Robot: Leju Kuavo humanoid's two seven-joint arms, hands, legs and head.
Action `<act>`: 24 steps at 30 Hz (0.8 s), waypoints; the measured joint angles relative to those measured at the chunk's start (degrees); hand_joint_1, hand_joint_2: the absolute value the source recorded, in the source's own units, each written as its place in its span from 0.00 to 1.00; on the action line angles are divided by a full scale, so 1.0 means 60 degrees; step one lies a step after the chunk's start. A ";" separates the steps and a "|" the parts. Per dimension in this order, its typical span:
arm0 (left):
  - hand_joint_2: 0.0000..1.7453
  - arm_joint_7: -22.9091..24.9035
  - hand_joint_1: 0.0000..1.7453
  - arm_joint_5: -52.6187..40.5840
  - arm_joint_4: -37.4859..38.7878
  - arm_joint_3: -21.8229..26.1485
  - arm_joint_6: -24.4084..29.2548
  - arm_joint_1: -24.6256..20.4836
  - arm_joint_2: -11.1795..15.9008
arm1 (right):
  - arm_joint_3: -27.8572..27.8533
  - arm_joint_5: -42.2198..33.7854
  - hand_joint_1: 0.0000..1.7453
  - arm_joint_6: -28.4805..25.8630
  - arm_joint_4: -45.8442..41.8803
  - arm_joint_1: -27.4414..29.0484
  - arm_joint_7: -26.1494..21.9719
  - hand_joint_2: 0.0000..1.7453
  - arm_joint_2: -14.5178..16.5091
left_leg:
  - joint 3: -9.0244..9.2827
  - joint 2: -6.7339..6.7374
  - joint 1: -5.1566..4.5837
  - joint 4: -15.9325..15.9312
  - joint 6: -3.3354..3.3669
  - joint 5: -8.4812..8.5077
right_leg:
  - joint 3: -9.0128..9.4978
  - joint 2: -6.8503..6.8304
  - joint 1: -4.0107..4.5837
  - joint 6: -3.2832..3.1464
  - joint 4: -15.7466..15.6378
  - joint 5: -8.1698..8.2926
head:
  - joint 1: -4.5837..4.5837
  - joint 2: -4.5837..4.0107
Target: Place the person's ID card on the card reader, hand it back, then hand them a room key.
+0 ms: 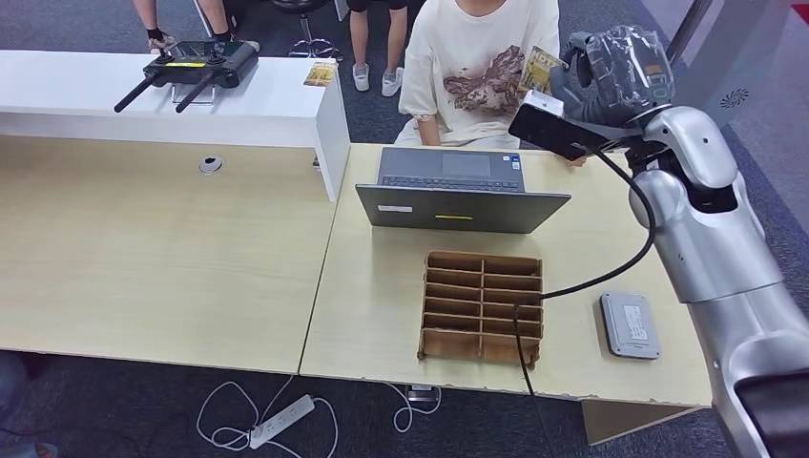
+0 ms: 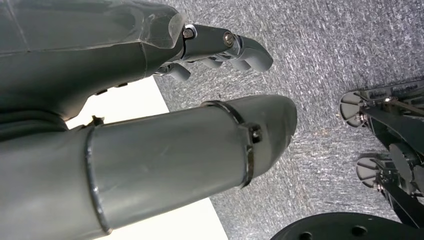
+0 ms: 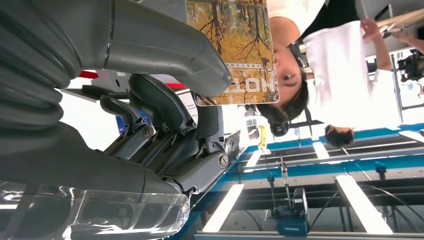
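- The card [image 3: 235,45], printed with yellow-orange autumn trees, is pinched in the right hand [image 3: 165,100], the thick grey thumb [image 3: 165,50] lying across its face and the darker fingers [image 3: 160,107] curled behind it.
- In the head view the same card [image 1: 540,69] pokes out of the raised right hand [image 1: 611,76], held up beyond the far edge of the desk in front of a seated person [image 1: 477,67] in a cream printed shirt.
- A second card [image 1: 321,73] with a similar yellow print lies on the white counter [image 1: 277,105], near its right end.
- The grey card reader [image 1: 630,324] lies flat on the wooden desk [image 1: 372,305], near the right front corner, with nothing on it.
- Just beside the reader stands a brown cardboard organiser [image 1: 482,305] with rows of slots; a black cable [image 1: 611,272] runs across its right part and up to the right arm.
- Behind the organiser sits a grey laptop [image 1: 463,196], open, its screen tipped back toward the robot.
- The left hand [image 2: 210,55] hangs over grey carpet [image 2: 325,50], beside a pale desk edge [image 2: 125,105]; its fingers are loosely apart and it holds nothing.
- A black controller [image 1: 196,67] with two antennas rests on the white counter.
- A white power strip [image 1: 281,422] and loose cords lie on the floor below the desk.
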 joint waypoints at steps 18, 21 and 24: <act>0.00 0.0090 0.00 -0.0210 -0.0002 -0.0026 -0.0009 0.0008 -0.0026 | 0.0470 0.0623 1.00 -0.0060 0.4208 -0.2064 0.0258 1.00 0.1282 | 0.0002 0.0000 -0.0001 0.0007 0.0000 0.0008 | 0.0000 -0.0001 0.0000 0.0003 0.0001 0.0008 | 0.0000 0.0000; 0.00 0.0107 0.00 -0.0279 -0.0004 -0.0077 -0.0011 -0.0003 -0.0024 | 0.0501 0.0686 1.00 -0.0058 0.4616 -0.2232 0.0257 1.00 0.1316 | 0.0002 0.0000 -0.0001 0.0007 0.0000 0.0008 | -0.0001 0.0000 0.0000 0.0003 0.0001 0.0009 | 0.0000 0.0000; 0.00 0.0141 0.00 -0.0339 -0.0004 -0.0130 -0.0015 -0.0014 -0.0018 | 0.0523 0.0790 1.00 -0.0082 0.4967 -0.2391 0.0265 1.00 0.1340 | 0.0002 0.0000 -0.0001 0.0008 0.0000 0.0008 | -0.0001 0.0001 0.0000 0.0003 0.0001 0.0009 | 0.0000 0.0000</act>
